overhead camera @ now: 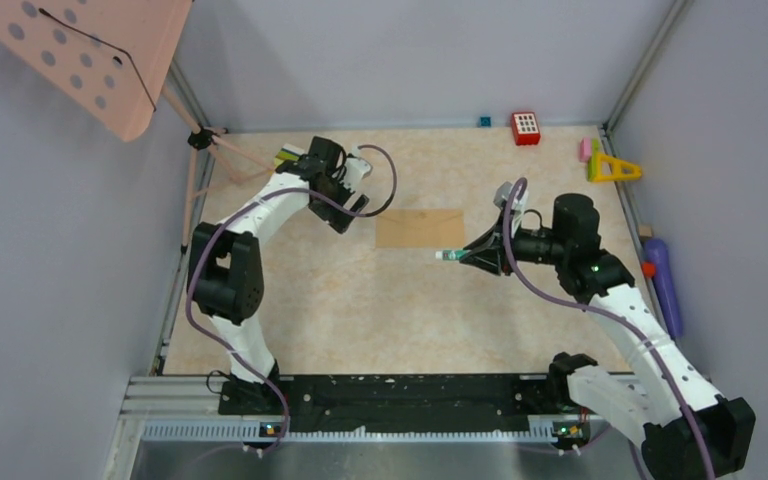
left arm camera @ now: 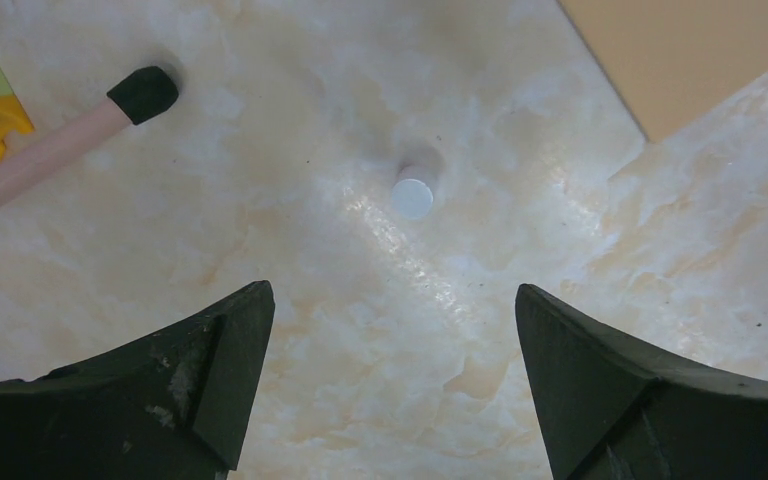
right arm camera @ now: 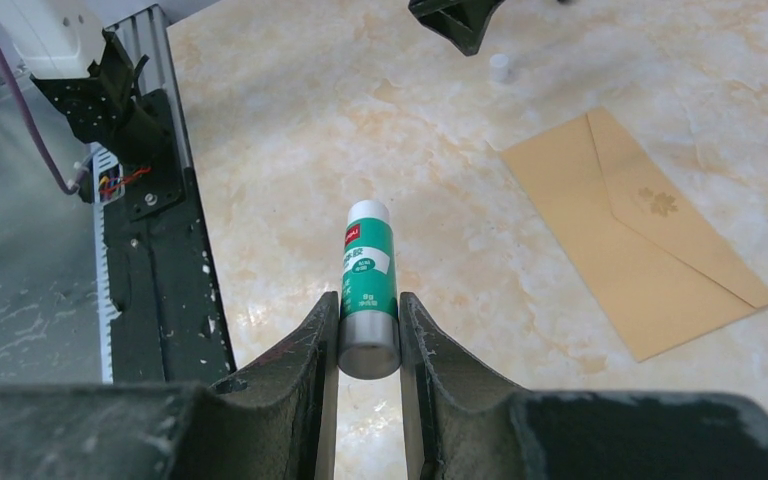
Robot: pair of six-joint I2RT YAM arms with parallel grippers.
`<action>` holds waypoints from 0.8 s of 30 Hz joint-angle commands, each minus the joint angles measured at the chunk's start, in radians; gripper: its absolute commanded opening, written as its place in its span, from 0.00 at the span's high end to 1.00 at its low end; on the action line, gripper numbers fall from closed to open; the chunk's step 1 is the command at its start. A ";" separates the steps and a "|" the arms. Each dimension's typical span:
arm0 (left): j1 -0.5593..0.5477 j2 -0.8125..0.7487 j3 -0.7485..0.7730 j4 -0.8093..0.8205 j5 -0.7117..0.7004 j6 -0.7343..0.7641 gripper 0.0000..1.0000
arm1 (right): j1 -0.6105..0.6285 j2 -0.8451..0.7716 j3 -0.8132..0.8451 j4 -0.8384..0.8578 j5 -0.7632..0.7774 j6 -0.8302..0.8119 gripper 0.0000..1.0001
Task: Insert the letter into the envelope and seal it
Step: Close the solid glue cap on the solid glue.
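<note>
Your right pincer (right arm camera: pixel 368 300) is clamped on the glue stick (right arm camera: pixel 368 262), and the left pincer (left arm camera: pixel 390 290) hangs spread apart over the small white cap (left arm camera: pixel 413 195). The envelope (overhead camera: pixel 419 229) lies flat on the tabletop (overhead camera: pixel 360 310) between them. I'd run the tip lightly along the flap edge so the paper doesn't slide.

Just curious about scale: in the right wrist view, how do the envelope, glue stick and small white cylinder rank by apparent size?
Largest to smallest:
1. envelope
2. glue stick, clamped in the right pincer, so nearness enlarges it
3. small white cylinder, farthest off, so shrunk by distance
</note>
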 commanded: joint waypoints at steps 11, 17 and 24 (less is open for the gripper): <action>0.016 0.150 0.079 0.000 -0.005 0.017 0.22 | -0.009 -0.019 -0.020 0.045 -0.015 -0.033 1.00; 0.018 0.192 0.108 0.002 0.029 0.013 0.34 | -0.008 -0.017 -0.024 0.050 -0.018 -0.032 1.00; 0.018 0.222 0.122 -0.010 0.044 0.009 0.48 | -0.009 -0.014 -0.024 0.051 -0.024 -0.031 1.00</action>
